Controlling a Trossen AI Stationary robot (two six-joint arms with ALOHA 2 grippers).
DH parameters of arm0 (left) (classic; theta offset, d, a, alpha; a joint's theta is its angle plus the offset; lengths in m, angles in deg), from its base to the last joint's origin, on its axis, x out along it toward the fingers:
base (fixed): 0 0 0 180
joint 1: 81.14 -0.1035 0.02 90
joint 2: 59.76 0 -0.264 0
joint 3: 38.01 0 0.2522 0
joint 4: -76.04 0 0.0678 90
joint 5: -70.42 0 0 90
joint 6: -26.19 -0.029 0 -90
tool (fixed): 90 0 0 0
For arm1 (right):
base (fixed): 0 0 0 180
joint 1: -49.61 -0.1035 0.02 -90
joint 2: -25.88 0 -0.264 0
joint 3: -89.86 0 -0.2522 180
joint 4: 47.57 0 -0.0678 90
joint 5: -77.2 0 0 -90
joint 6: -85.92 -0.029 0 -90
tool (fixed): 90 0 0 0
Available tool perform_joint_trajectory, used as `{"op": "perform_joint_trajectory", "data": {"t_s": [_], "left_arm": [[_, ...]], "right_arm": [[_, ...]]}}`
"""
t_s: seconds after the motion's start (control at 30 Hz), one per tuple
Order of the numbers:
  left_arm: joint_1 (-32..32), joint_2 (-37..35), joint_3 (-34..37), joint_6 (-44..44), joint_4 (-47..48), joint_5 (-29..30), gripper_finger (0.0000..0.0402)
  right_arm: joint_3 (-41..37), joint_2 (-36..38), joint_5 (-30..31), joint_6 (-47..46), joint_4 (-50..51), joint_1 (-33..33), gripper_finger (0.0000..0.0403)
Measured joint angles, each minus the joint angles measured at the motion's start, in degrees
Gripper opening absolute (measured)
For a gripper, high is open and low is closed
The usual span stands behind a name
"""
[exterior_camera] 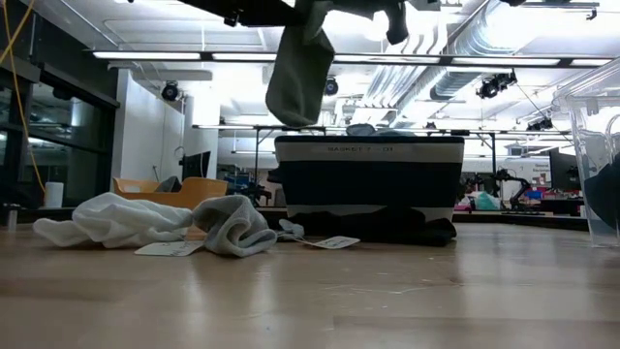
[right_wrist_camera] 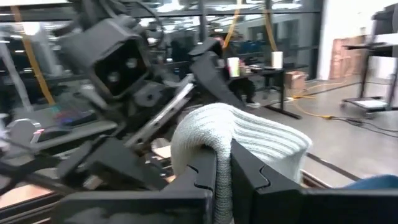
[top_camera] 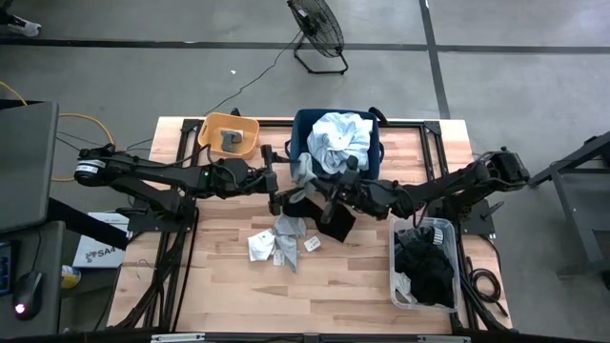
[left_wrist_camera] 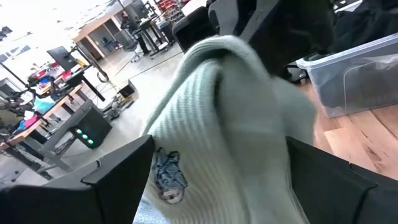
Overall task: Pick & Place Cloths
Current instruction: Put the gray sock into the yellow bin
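Note:
A grey-green ribbed sock point(top_camera: 303, 170) hangs in the air beside the navy bin's point(top_camera: 374, 145) left wall; in the low view the sock point(exterior_camera: 298, 82) dangles clear of the table. My right gripper point(right_wrist_camera: 224, 180) is shut on it. My left gripper point(left_wrist_camera: 217, 180) is open, one finger on each side of the same sock point(left_wrist_camera: 230, 124). A pale blue-white shirt point(top_camera: 340, 141) lies in the navy bin. White pieces and another grey sock point(top_camera: 278, 243) lie on the table. A black piece point(top_camera: 335, 221) lies at the bin's foot. My right gripper pinches a fold of the sock point(right_wrist_camera: 222, 155) between its two fingers, and the sock bulges out past the fingertips point(right_wrist_camera: 199, 180). The sock is lifted clear and hangs below the hold. My left gripper: the sock fills the gap between its fingers point(left_wrist_camera: 118, 174); whether they touch it I cannot tell.
An orange tub point(top_camera: 229, 133) stands at the table's far left with a grey thing inside. A clear plastic box point(top_camera: 424, 276) with black pieces sits at the near right. Bare wood lies along the near edge point(top_camera: 315, 305).

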Motion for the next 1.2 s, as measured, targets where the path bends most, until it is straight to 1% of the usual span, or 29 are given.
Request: {"op": "perform_joint_trajectory", "data": {"t_s": [0.07, 0.2, 0.3, 0.37, 0.47, 0.7, 0.83, 0.97, 1.1, 1.13, 1.2], "left_arm": [[0.0, 0.0, 0.0, 0.0, 0.0, 0.0, 0.0342], [0.0, 0.0, 0.0, 0.0, 0.0, -0.4, 0.0342], [0.0, 0.0, 0.0, 1.2, 0.0, -2.9, 0.034], [0.0, 0.0, 0.0, 2.3, 0.0, -4.1, 0.0333], [0.0, 0.0, 0.0, 3.9, 0.0, -4.8, 0.031], [0.0, 0.0, 0.0, 6.9, -0.1, -4.9, 0.023], [0.0, 0.0, 0.0, 7.7, -0.1, -4.8, 0.0176], [0.0, 0.0, 0.0, 9.0, -0.1, -4.8, 0.011], [0.0, 0.0, 0.0, 9.7, -0.1, -4.8, 0.003], [0.0, 0.0, 0.0, 9.9, -0.1, -4.8, 0.0019], [0.0, 0.0, 0.0, 10.5, -0.2, -4.8, 0.0017]], "right_arm": [[0.0, 0.0, -2.0, -0.1, -0.2, 0.0, 0.0009], [0.0, 0.0, -3.7, -0.1, -0.4, 0.0, 0.0009], [0.0, 0.0, -4.3, 0.5, -1.2, 0.0, 0.0009], [0.0, 0.0, -5.5, 1.2, -1.6, 0.1, 0.0009], [0.0, 0.0, -6.6, 1.4, -2.1, 0.2, 0.0009], [0.0, 0.0, -6.7, 1.6, -2.1, 0.2, 0.0009], [0.0, 0.0, -6.7, 1.6, -2.1, 0.2, 0.0009], [0.0, 0.0, -6.7, 1.6, -1.6, 0.2, 0.0009], [0.0, 0.0, -6.7, 1.6, -1.6, 0.2, 0.0009], [0.0, 0.0, -6.7, 1.6, -1.6, 0.2, 0.0009], [0.0, 0.0, -6.6, 1.6, -1.6, 0.2, 0.001]]}}
